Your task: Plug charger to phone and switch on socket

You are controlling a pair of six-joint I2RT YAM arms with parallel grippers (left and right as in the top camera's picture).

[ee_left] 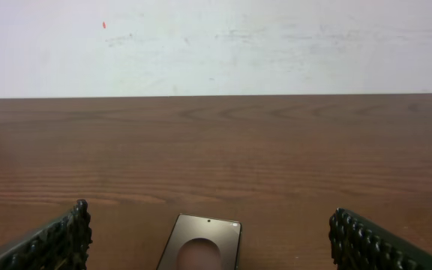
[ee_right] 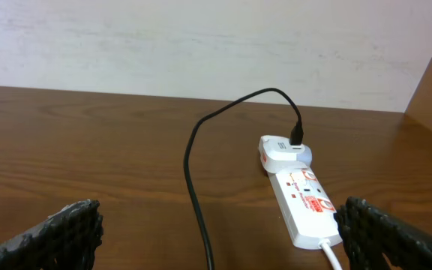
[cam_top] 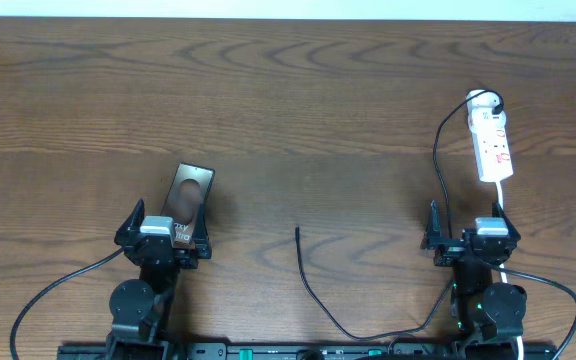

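Note:
The phone (cam_top: 191,190) lies flat on the table just ahead of my left gripper (cam_top: 164,238), which is open and empty; in the left wrist view the phone (ee_left: 205,240) sits between the fingers (ee_left: 210,247). The white power strip (cam_top: 492,145) lies at the far right, with a white adapter and black plug at its far end. The thin black charger cable (cam_top: 313,290) runs from it down past my right gripper (cam_top: 473,240) and its free tip (cam_top: 298,230) rests mid-table. My right gripper (ee_right: 220,244) is open and empty; the strip (ee_right: 302,199) and cable (ee_right: 193,187) lie ahead of it.
The strip's white cord (cam_top: 505,205) trails back toward the right arm's base. Thicker black arm cables loop at the front edge on both sides. A pale wall stands behind the table's far edge.

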